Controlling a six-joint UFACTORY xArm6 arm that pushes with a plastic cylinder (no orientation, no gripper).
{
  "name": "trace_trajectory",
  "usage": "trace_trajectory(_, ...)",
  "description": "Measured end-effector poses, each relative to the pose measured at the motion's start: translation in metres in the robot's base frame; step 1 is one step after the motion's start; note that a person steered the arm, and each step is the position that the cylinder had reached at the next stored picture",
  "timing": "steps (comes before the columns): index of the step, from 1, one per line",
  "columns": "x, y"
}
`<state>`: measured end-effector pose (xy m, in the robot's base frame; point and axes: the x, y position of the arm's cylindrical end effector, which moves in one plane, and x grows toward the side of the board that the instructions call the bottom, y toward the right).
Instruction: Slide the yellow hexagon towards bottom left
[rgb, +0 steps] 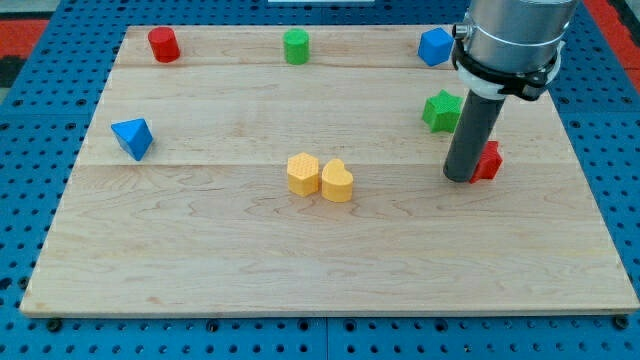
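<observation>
The yellow hexagon (302, 174) lies near the middle of the wooden board (200, 260), touching a yellow heart-shaped block (338, 181) on its right. My tip (460, 177) rests on the board at the view's right, well to the right of both yellow blocks. It stands right against the left side of a red block (489, 161), whose shape is partly hidden by the rod.
A green star-shaped block (441, 110) lies just above my tip. A blue block (434, 46), a green cylinder (295, 46) and a red cylinder (163, 44) line the top edge. A blue triangular block (132, 137) sits at the left.
</observation>
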<state>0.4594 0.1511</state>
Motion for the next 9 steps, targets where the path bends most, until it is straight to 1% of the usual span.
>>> trace_trajectory(1, -0.007, -0.002)
trace_trajectory(2, -0.027, -0.025)
trace_trajectory(3, -0.025, -0.059)
trace_trajectory(4, -0.015, -0.123)
trace_trajectory(5, -0.002, -0.161)
trace_trajectory(6, 0.001, -0.177)
trace_trajectory(7, 0.001, -0.181)
trace_trajectory(9, 0.009, -0.234)
